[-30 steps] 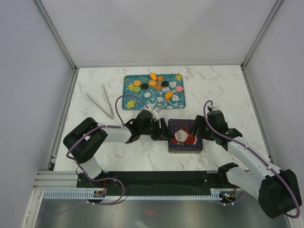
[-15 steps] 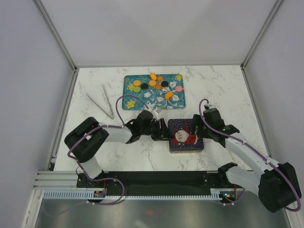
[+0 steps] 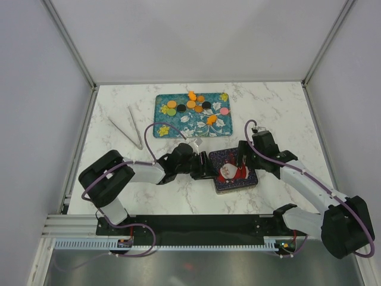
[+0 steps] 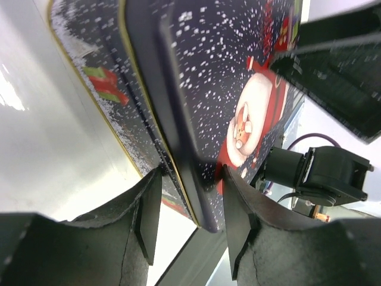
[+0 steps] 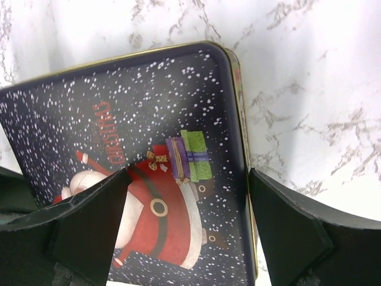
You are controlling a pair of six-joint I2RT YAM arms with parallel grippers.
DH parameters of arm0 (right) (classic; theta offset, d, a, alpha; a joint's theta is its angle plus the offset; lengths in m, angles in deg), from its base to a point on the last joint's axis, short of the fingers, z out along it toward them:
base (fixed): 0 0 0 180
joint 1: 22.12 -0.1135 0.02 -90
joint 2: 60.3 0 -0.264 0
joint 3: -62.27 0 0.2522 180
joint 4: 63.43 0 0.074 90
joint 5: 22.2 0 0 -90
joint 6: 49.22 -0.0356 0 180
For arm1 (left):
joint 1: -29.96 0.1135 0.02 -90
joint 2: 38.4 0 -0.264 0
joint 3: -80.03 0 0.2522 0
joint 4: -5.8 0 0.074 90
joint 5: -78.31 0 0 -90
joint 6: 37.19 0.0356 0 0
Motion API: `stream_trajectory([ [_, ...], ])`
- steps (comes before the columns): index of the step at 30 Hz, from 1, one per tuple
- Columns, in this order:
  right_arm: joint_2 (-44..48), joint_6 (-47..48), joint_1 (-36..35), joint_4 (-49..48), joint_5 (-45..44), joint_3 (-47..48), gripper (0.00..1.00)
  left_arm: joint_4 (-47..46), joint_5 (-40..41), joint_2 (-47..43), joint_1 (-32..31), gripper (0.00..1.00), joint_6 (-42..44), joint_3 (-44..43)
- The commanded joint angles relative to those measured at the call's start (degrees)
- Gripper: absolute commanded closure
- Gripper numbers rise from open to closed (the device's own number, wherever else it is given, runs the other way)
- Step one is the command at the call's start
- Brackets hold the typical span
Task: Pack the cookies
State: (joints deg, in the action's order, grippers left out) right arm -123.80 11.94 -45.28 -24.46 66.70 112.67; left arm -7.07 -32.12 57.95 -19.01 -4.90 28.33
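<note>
— Where are the cookies lying?
— The small flat round cookies [image 3: 191, 105] are all sitting on the teal rectangular flower-patterned tray [image 3: 178, 128] at the far middle of the table, none of them in the tin. I am counting eight discs: four orange or brownish, two black, one green, one pink. Two orange lumps are sitting among them, too small to make out.
— And the tin?
— One dark blue rectangular Christmas tin with a Santa on its lid [image 3: 233, 173] is lying on the arms' side of the tray, not touching it, lid on. The left gripper [image 3: 208, 167] is clamping the tin's left edge, its fingers [image 4: 149, 220] pressing either side of the rim. The right gripper [image 3: 243, 156] is hanging over the tin's right part, fingers spread wide, gripping nothing.
— Anything else?
— One pair of metal tongs [image 3: 128, 128] is lying left of the tray. Everything is resting on a white marble-patterned table [image 3: 280, 113], and plain white walls [image 3: 196, 36] with grey metal posts are enclosing it
</note>
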Motion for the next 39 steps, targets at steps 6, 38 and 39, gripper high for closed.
stream_trajectory([
  [6, -3.38, 5.37, -1.45, -2.18, 4.09, 6.95, 0.08, 3.33, 4.42, -5.65, -4.38, 0.40, 0.14, 2.25],
  [38, -16.38, 9.68, 2.50, -9.13, 7.78, 11.26, 0.04, 17.41, 11.81, -3.81, 3.71, 0.26, 8.06, -7.25],
  [39, -16.65, 9.85, 2.50, -9.30, 7.52, 11.08, 0.04, 16.88, 11.81, -3.55, 4.23, 0.26, 7.88, -6.98],
])
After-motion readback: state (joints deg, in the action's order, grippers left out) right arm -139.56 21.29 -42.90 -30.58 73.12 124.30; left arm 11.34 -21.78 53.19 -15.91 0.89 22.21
